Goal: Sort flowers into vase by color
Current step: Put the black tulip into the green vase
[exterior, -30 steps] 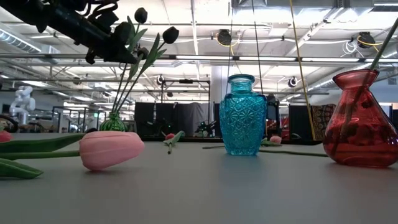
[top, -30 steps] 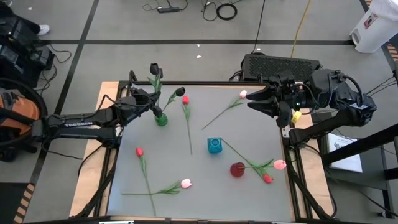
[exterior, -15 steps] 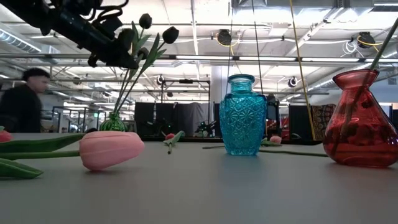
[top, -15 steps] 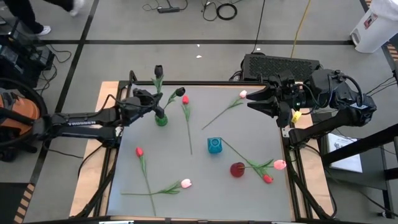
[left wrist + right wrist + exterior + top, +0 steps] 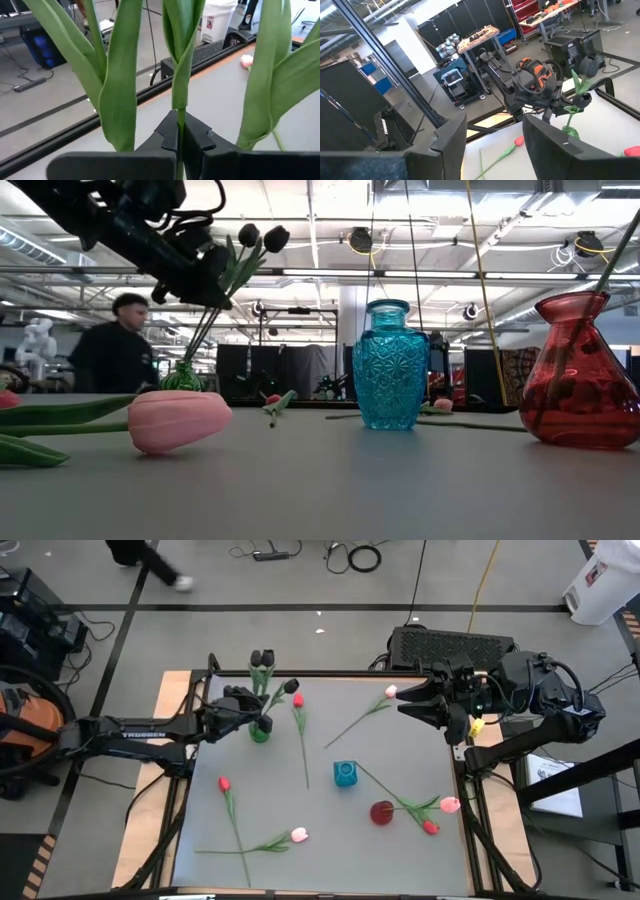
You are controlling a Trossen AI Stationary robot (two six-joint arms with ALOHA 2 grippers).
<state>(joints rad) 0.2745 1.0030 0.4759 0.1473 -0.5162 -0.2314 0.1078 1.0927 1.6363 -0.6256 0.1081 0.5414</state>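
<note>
Left wrist view shows the left gripper [image 5: 178, 142] fingers clenched on a dark tulip's stem [image 5: 180, 95]; pulling sideways could tip the green vase [image 5: 259, 731]; right fingers [image 5: 451, 137] stand released

1. A grey table [image 5: 400, 770] is seen at the frame centre.
2. A green vase [image 5: 259, 732], a diamond-patterned blue vase [image 5: 391, 365] and a red vase [image 5: 580, 375] are shown.
3. Near-black buds [image 5: 262, 236], upper left, are carried on green stems [image 5: 180, 60].
4. A pink tulip [image 5: 178, 420] is seen lower left; a bud [image 5: 224, 783], possibly red, is noted left of centre.
</note>
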